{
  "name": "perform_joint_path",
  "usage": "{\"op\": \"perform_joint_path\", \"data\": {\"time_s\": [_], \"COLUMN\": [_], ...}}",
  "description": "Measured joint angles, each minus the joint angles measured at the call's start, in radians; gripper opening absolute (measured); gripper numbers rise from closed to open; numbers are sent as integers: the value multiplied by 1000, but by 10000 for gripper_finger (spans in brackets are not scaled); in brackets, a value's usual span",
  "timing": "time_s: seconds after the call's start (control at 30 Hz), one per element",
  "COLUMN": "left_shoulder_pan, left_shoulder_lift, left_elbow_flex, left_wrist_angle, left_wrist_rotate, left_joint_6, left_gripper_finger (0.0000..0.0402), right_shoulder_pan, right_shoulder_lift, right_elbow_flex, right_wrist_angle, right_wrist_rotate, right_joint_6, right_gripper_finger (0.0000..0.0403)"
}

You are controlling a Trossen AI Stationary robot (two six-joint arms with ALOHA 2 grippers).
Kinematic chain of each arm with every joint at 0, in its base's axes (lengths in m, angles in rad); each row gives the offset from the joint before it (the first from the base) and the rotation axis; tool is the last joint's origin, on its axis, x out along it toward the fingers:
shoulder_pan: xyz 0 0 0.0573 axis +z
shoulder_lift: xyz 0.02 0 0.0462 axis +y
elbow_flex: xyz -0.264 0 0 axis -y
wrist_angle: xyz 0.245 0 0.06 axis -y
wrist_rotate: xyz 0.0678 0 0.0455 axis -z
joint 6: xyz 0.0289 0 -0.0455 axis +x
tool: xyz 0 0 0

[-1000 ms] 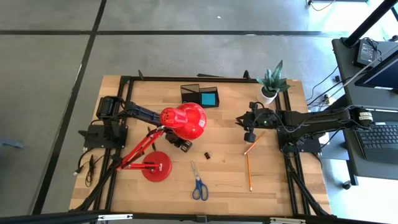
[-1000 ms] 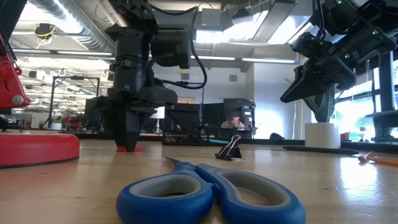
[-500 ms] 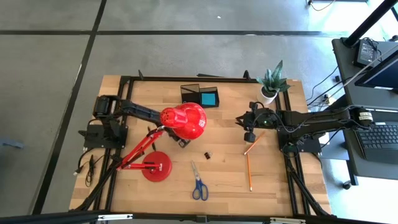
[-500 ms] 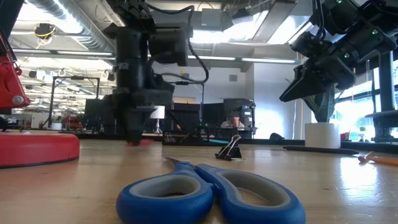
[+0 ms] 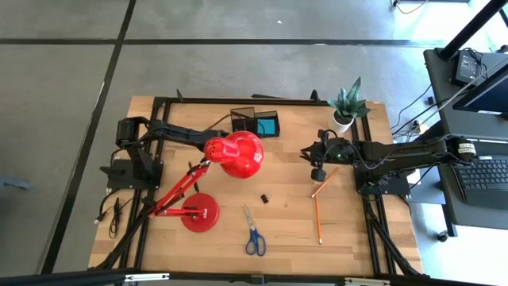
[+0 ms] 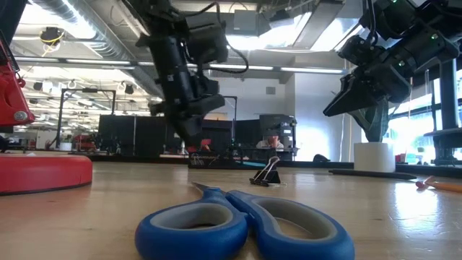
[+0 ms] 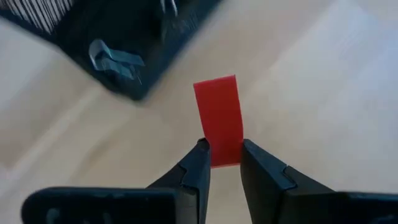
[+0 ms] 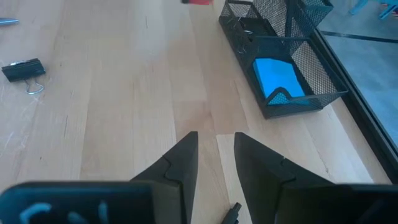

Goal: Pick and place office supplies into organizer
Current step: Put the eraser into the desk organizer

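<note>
My left gripper (image 7: pixel 222 163) is shut on a small flat red piece (image 7: pixel 217 118), lifted above the wood beside the black mesh organizer (image 7: pixel 112 43) (image 5: pixel 255 121). In the high view the red lamp head (image 5: pixel 234 153) hides it. The low view shows it tilted in the air (image 6: pixel 191 133). My right gripper (image 5: pixel 319 171) (image 8: pixel 216 155) hovers at the table's right, open by a narrow gap and holding nothing. A blue block (image 8: pixel 277 78) lies in the organizer. Blue-handled scissors (image 5: pixel 254 233), a black binder clip (image 5: pixel 265 197) and two pencils (image 5: pixel 318 216) lie flat on the table. My left gripper pinches the red piece between its two fingers by one short end (image 7: pixel 222 157). The rest of the piece sticks out straight beyond the fingertips. It is lifted clear of the table.
The red lamp's round base (image 5: pixel 200 212) stands near the left front, and its arm slants up to the head over the table's middle. A potted plant (image 5: pixel 345 107) stands at the far right corner. Bare wood lies between the clip and the organizer.
My left gripper has risen from the table with the red piece in its fingers. It swung toward the far edge and the organizer, passed under the lamp head and tipped over as it went. The red piece now hangs clear of the wood. My right arm kept still.
</note>
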Motion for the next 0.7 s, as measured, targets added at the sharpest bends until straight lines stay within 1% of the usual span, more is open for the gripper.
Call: {"op": "perform_joint_path", "data": {"time_s": [0.17, 0.3, 0.43, 0.7], "left_shoulder_pan": [52, 91, 115, 149], "left_shoulder_lift": [0, 0, -1, -1], "left_elbow_flex": [0, 1, 1, 2], "left_wrist_angle": [77, 117, 126, 145], "left_wrist_rotate": [-6, -49, -76, -102], "left_joint_6": [84, 119, 167, 344], "left_gripper_finger": [73, 72, 72, 72], "right_shoulder_pan": [0, 0, 0, 0], "right_shoulder_lift": [0, 0, 0, 0], "right_elbow_flex": [0, 0, 0, 0], "right_wrist_angle": [5, 10, 11, 14], "right_wrist_rotate": [0, 1, 1, 2], "right_joint_6": [-1, -2, -2, 1], "right_gripper_finger": [108, 108, 108, 108]}}
